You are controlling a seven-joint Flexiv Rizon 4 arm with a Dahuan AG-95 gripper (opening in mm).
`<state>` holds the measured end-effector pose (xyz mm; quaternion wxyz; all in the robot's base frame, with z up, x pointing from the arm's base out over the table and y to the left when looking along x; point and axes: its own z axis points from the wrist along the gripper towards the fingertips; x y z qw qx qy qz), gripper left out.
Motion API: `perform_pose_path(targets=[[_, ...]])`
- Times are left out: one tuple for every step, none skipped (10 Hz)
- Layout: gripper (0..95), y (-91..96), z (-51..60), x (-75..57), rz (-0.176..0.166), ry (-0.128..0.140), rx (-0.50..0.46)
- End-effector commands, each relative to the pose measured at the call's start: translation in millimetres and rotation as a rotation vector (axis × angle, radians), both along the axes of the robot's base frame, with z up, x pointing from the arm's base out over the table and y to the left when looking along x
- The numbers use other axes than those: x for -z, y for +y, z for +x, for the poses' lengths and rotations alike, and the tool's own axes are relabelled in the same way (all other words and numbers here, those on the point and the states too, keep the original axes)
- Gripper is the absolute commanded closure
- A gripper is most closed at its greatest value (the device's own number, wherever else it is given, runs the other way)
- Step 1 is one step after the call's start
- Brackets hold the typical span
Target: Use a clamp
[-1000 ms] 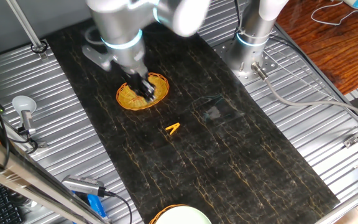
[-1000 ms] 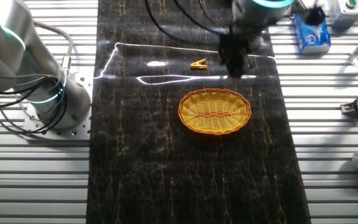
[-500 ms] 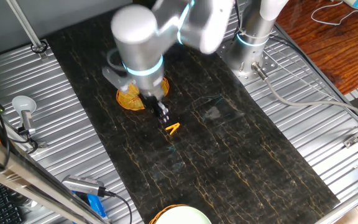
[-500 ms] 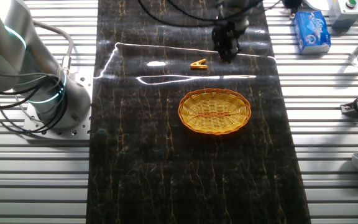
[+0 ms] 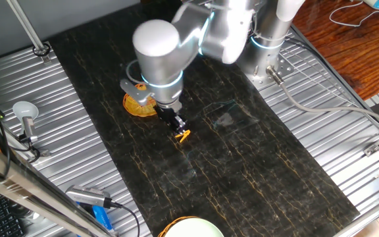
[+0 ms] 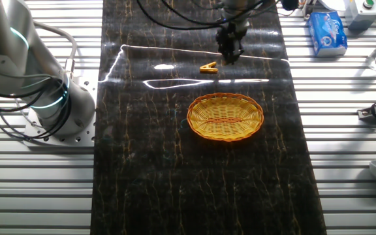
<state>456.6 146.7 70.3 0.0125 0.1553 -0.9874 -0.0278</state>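
Observation:
The clamp (image 5: pixel 183 136) is a tiny yellow-orange V-shaped clip lying on the dark marbled mat; it also shows in the other fixed view (image 6: pixel 208 67). My gripper (image 5: pixel 176 123) hangs low just beside the clamp, on its basket side, and is not touching it. In the other fixed view the gripper (image 6: pixel 228 52) is just right of and behind the clamp. Its dark fingers are too small and blurred to show their gap. The round woven basket (image 6: pixel 225 117) is empty; in one fixed view the basket (image 5: pixel 137 105) is partly hidden by my arm.
A second arm's silver base (image 6: pixel 51 98) stands left of the mat. A blue packet (image 6: pixel 326 34) lies at the mat's far right corner. A white bowl rim (image 5: pixel 189 228) shows at the near edge. Ribbed metal table (image 5: pixel 58 118) flanks the mat.
My gripper has moved a short way across the mat to right beside the clamp and dropped lower. The clamp and basket have not moved.

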Motion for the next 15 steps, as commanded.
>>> perform_pose_path(targets=[[38.0, 1.6, -6.7, 10.6, 0.003, -0.019, 0.001], [38.0, 3.4, -8.9, 16.7, 0.000, -0.023, 0.006], [38.0, 4.3, -9.8, 19.7, 0.001, -0.026, 0.011], [38.0, 5.7, -11.1, 23.8, 0.001, -0.029, 0.012], [38.0, 6.7, -12.1, 26.6, 0.001, -0.032, 0.012], [38.0, 6.7, -12.0, 26.6, -0.001, -0.033, 0.006], [57.0, 6.7, -12.0, 26.6, 0.001, -0.036, 0.006], [57.0, 6.6, -12.0, 26.6, -0.001, -0.036, 0.005], [57.0, 6.5, -12.0, 26.6, -0.003, -0.036, 0.007], [57.0, 6.4, -11.9, 26.5, 0.001, -0.036, -0.001], [57.0, 6.4, -11.9, 26.5, 0.008, -0.032, -0.009], [57.0, 6.4, -11.9, 26.5, 0.020, -0.027, -0.018], [57.0, 6.4, -11.9, 26.5, 0.036, -0.018, -0.024], [57.0, 6.4, -11.9, 26.5, 0.042, 0.002, -0.032], [57.0, 6.4, -11.9, 26.5, 0.043, 0.022, -0.034]])
